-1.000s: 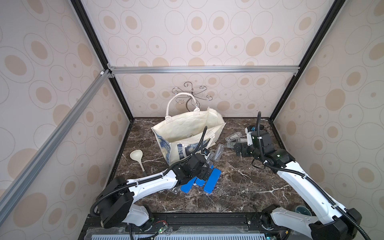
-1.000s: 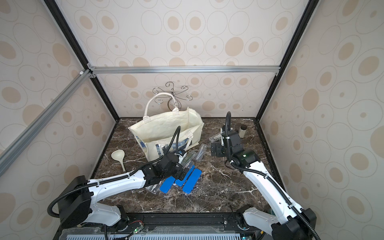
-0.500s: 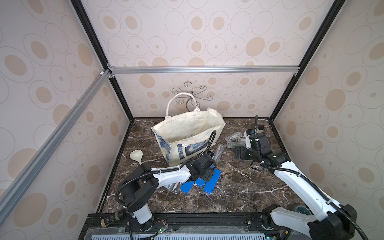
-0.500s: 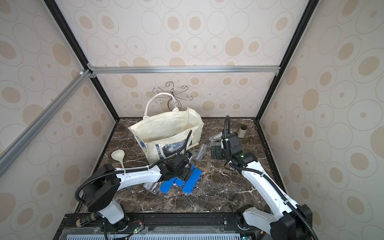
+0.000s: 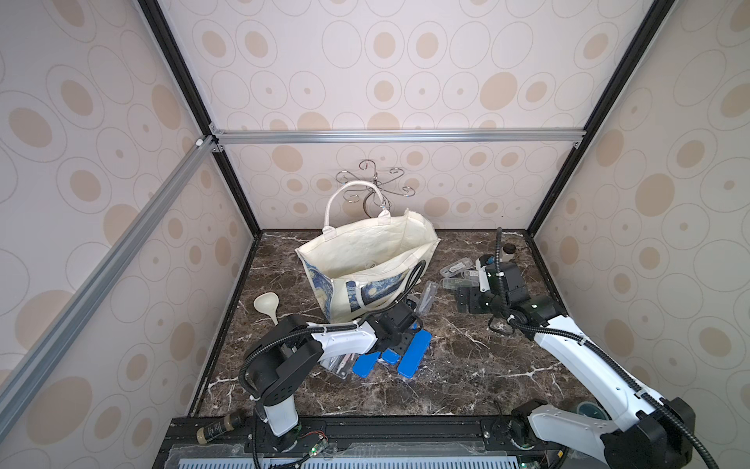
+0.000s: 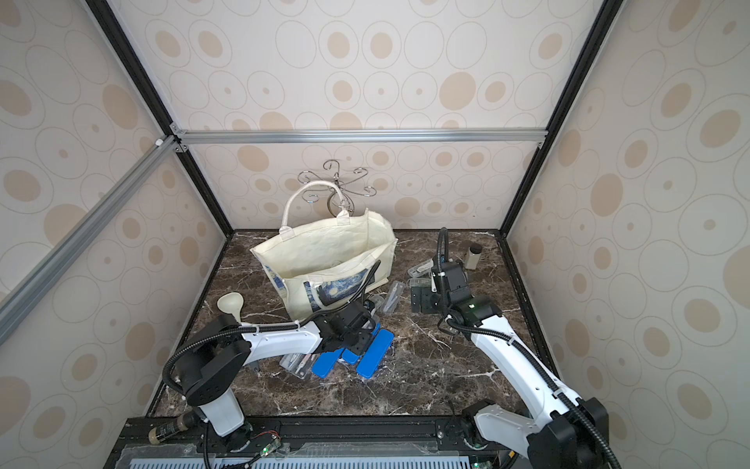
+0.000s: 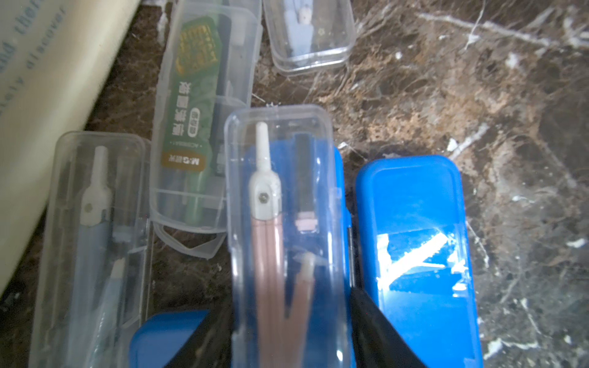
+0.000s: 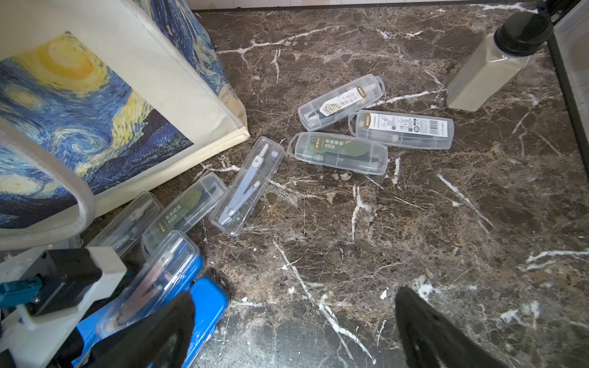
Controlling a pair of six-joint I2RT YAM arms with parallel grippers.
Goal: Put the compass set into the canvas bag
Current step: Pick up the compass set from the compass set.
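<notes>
The canvas bag point(image 5: 365, 251) point(image 6: 324, 251) stands open at the back middle of the marble floor, its starry print point(image 8: 79, 95) facing front. Low in front of it, my left gripper point(image 5: 399, 337) point(image 6: 357, 339) point(image 7: 290, 318) is shut on a compass set point(image 7: 280, 207) point(image 8: 153, 277), a clear case with a pink compass lying on a blue case. Both black fingers press the case's long sides. My right gripper point(image 5: 466, 302) point(image 6: 422, 300) point(image 8: 293, 331) hangs open over bare floor to the right of the bag, holding nothing.
Several more clear compass cases lie by the bag's corner point(image 8: 248, 188) and farther right point(image 8: 339, 153). Blue cases point(image 5: 414, 357) point(image 5: 367, 365) flank the left gripper. A capped bottle point(image 8: 487, 73) stands back right. A cream spoon point(image 5: 266, 304) lies left, and a wire hook stand point(image 5: 371, 182) rises behind the bag.
The left jaws have narrowed onto the clear case while the left arm folded in closer behind it. The right gripper sank slightly, still open.
</notes>
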